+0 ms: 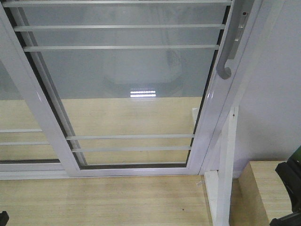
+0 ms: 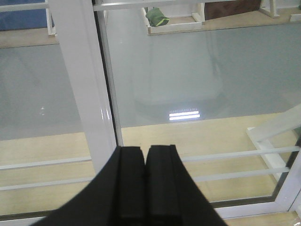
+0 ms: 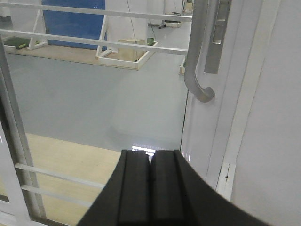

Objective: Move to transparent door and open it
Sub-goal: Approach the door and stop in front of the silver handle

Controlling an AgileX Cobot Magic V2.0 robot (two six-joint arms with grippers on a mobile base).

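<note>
Clear glass in a white frame: the transparent door (image 1: 131,80) fills the middle of the front view, directly ahead of the base and close. Thin white bars cross it high and low. Its right edge sits against the jamb beside the white wall (image 1: 277,84) with no gap visible there, so the door is judged shut.

The grey handle (image 3: 200,61) is fixed on that right edge, a curved tube ending in a hook, with a lock plate alongside. Its position on the closing edge suggests the panel slides left, past the neighbouring panel (image 1: 19,117), which is barred but has no handle and overlaps it on the left.

Right gripper (image 3: 150,153): fingers pressed together with nothing between them, below and to the right of the handle and apart from it. Being on the handle side, this arm is judged the one staged for the pull. Whether it will hook the tube or part to grip it cannot be determined.

Left gripper (image 2: 145,149): also pressed together and empty, pointing at the overlap of the two frames, well away from the handle. Judged idle.

The approach appears complete and the opening has not begun. Also noted are a pale wood floor (image 1: 94,202), and a white post (image 1: 225,169) and wooden ledge (image 1: 263,188) low on the right, which may obstruct the right arm.
</note>
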